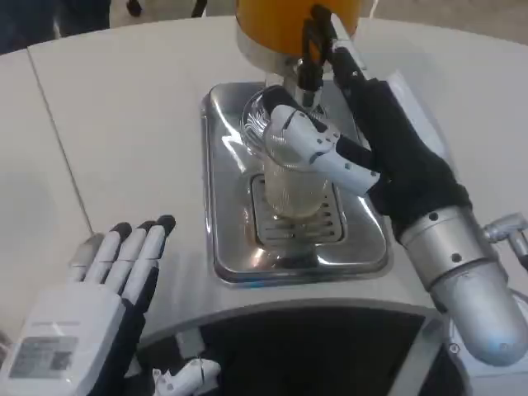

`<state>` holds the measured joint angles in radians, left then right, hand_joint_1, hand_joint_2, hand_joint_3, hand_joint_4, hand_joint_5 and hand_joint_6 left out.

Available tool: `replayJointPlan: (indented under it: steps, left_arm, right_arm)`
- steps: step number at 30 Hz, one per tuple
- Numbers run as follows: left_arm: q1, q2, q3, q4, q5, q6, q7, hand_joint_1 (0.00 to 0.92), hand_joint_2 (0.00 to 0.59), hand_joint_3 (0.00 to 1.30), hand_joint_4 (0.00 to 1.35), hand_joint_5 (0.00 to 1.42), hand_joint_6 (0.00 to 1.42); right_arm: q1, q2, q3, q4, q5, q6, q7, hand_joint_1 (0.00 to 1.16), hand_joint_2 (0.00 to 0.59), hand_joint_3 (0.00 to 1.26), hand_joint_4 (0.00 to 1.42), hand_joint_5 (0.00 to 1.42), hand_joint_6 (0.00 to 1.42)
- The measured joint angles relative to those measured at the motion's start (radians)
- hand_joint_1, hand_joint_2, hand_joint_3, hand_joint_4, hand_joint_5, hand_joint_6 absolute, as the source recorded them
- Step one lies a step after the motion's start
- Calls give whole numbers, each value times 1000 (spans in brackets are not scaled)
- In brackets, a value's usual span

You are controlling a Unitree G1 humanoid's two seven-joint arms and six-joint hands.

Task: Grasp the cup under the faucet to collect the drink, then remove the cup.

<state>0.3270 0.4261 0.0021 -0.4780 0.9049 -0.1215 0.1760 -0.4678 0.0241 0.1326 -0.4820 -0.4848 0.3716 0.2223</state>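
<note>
With the ribbed clear glass cup below right hand, keep upright under black faucet; left hand released.

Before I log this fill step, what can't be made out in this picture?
- Liquid level in the clear cup: head view, right hand is in front of its upper part.
- Orange dispenser: cut off by the top edge.
- Faucet outlet: hidden behind the right hand.
- Left hand palm: faces down.
</note>
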Motion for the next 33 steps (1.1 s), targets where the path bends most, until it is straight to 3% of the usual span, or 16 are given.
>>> replayJointPlan:
  steps: [12, 17, 22, 24, 25, 30, 32, 33]
  left_arm:
    - [10, -13, 19, 8, 0, -20, 31, 0, 158, 0, 0, 0, 19]
    - [11, -16, 23, 22, -1, -23, 37, 0, 157, 0, 0, 0, 58]
    - [6, -22, 24, 24, -3, -27, 44, 0, 152, 0, 0, 0, 61]
    - [3, -26, 24, 29, -8, -27, 44, 0, 151, 0, 0, 0, 62]
    - [-4, -29, 23, 32, -9, -29, 44, 0, 151, 0, 0, 0, 64]
    - [-19, -33, 22, 41, -11, -30, 44, 0, 147, 0, 0, 0, 71]
    - [-22, -34, 22, 48, -22, -30, 44, 0, 145, 0, 0, 0, 60]
    - [-22, -34, 22, 52, -27, -29, 44, 0, 145, 0, 0, 0, 58]
  right_arm:
    - [-39, -9, -2, 24, 105, 8, -24, 388, 396, 0, 0, 0, 1]
    - [-75, -57, 28, 24, 100, 37, 1, 392, 390, 3, 0, 0, 19]
    - [-161, -141, 62, 66, 78, 68, 65, 385, 396, 28, 0, 0, 37]
    - [-211, -185, 94, 86, 53, 92, 111, 375, 402, 40, 0, 2, 51]
    - [-249, -234, 133, 90, 11, 97, 146, 362, 411, 52, 0, 12, 55]
    - [-267, -265, 172, 82, -15, 122, 178, 329, 421, 56, 0, 14, 75]
    - [-276, -296, 195, 72, -48, 123, 193, 295, 420, 56, 0, 14, 76]
    - [-290, -320, 226, 57, -100, 134, 220, 290, 420, 56, 0, 14, 77]
